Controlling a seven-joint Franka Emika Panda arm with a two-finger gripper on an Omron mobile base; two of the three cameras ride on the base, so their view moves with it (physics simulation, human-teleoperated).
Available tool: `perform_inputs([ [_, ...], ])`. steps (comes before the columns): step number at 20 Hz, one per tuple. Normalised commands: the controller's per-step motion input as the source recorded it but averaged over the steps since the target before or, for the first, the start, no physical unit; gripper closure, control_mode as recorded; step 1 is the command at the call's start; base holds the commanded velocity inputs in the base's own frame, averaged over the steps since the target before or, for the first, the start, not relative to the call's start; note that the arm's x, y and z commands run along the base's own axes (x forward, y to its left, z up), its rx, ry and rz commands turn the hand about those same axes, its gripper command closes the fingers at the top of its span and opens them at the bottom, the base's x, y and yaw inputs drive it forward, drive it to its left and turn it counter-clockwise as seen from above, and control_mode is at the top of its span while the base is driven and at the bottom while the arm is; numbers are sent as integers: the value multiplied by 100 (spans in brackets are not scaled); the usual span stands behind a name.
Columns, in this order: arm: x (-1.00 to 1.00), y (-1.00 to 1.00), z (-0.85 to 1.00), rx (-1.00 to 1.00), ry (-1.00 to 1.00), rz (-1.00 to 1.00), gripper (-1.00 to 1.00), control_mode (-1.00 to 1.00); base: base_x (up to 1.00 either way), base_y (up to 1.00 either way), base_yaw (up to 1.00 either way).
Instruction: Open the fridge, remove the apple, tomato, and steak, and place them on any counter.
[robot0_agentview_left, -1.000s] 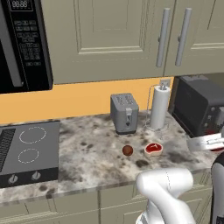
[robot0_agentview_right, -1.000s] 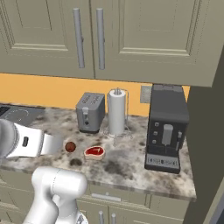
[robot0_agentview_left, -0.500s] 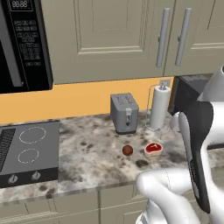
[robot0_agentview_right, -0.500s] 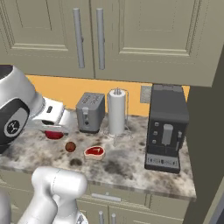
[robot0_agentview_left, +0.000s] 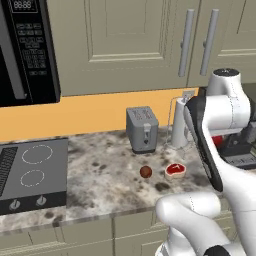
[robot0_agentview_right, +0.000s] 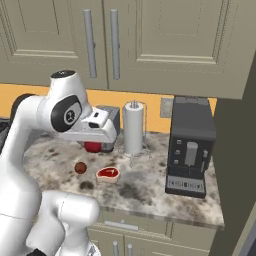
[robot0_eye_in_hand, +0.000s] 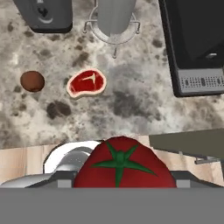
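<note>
The gripper (robot0_agentview_right: 95, 145) is clenched around a red tomato (robot0_eye_in_hand: 120, 164), carried above the speckled stone counter (robot0_agentview_left: 100, 185), so the step in hand looks like setting the tomato down. To do it well, I would lower it onto a bare patch of stone, for instance the open stretch at about 3 o'clock from the steak (robot0_eye_in_hand: 86, 82) in the hand view, between the steak and the black coffee machine (robot0_agentview_right: 191, 145), and release only once the fruit's underside touches, since a round tomato dropped from height is likely to roll. Keep clear of the paper towel roll (robot0_agentview_right: 133, 127) at 12 o'clock from the steak, and of the counter's front edge. The steak already lies flat on the counter, and the dark red-brown ball (robot0_eye_in_hand: 32, 81), probably the apple, sits at 9 o'clock from it, near but apart. Count: one tomato, one steak, one brown ball, one toaster (robot0_agentview_left: 142, 128), one paper towel roll, one coffee machine, one cooktop (robot0_agentview_left: 32, 172) with two rings showing, one microwave (robot0_agentview_left: 27, 50).
</note>
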Motion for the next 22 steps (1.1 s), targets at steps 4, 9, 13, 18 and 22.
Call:
perform_inputs([
  [4,73,-47,-95,-1,13,0,100,-100,0,0,0],
  [9,64,-47,-97,0,13,0,100,-100,0,0,0],
  [13,57,-43,-94,0,10,0,100,-100,0,0,0],
  [18,46,-32,-82,0,11,0,100,-100,0,0,0],
  [22,16,-7,-49,0,9,0,100,-100,0,0,0],
])
